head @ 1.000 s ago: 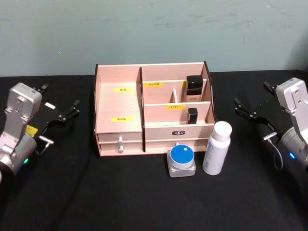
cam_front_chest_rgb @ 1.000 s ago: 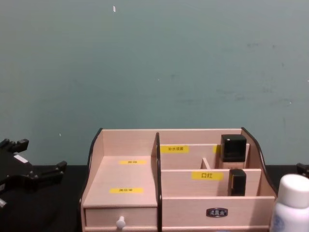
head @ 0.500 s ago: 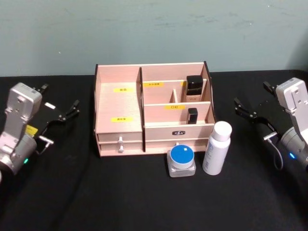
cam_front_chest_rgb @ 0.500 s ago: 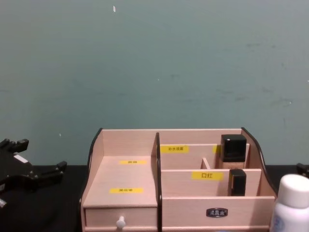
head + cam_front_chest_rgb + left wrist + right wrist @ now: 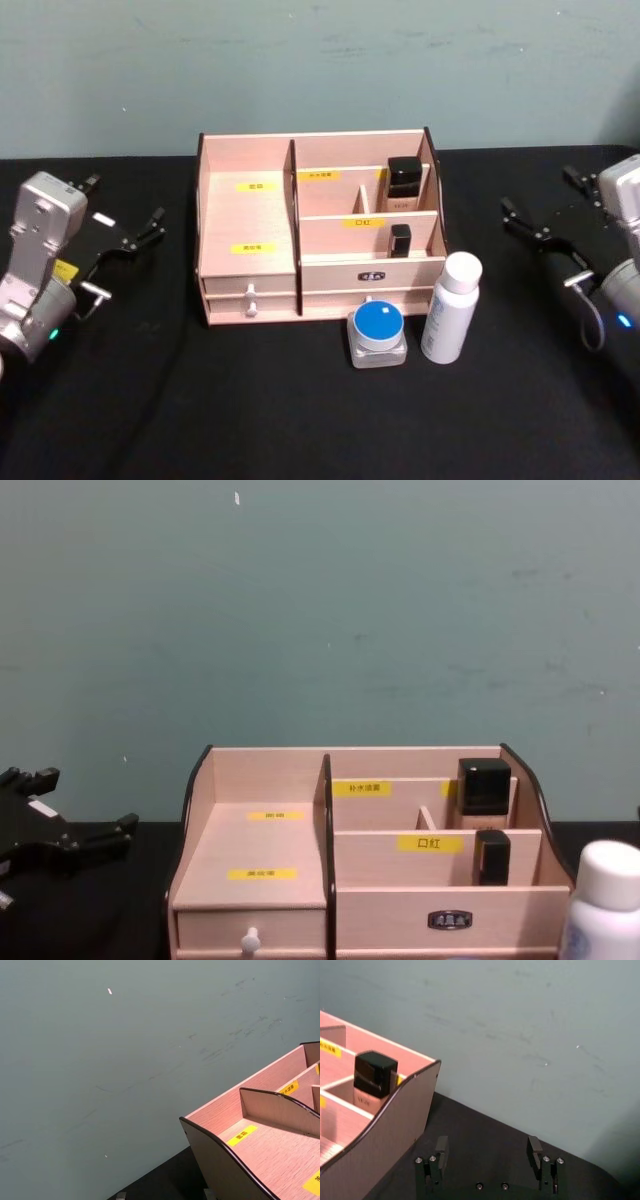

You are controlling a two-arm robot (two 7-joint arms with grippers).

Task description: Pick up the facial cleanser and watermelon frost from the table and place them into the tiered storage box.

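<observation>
At the middle of the black counter [image 5: 300, 420]: the tiered storage box [image 5: 247, 215], light wood with dark-edged curved sides, yellow labels, and a white-knobbed drawer [image 5: 251, 298] at its near left.

On the counter just near of the box's right half: the watermelon frost [image 5: 378, 333], a squat clear jar with a blue lid. Just to its right, the facial cleanser [image 5: 450, 307], an upright white bottle with a white cap. Neither in any compartment; a thin gap between the two.

Inside the box, in the far right compartment, a tall black-capped bottle [image 5: 404, 184]. In the tier in front of it, a smaller black bottle [image 5: 401, 240].

Well left of the box: the left gripper [image 5: 125, 205], spread wide, holding nothing.

Well right of the box: the right gripper [image 5: 537, 190], likewise spread wide and empty, with both fingers [image 5: 441, 1146] aimed toward the far wall.
</observation>
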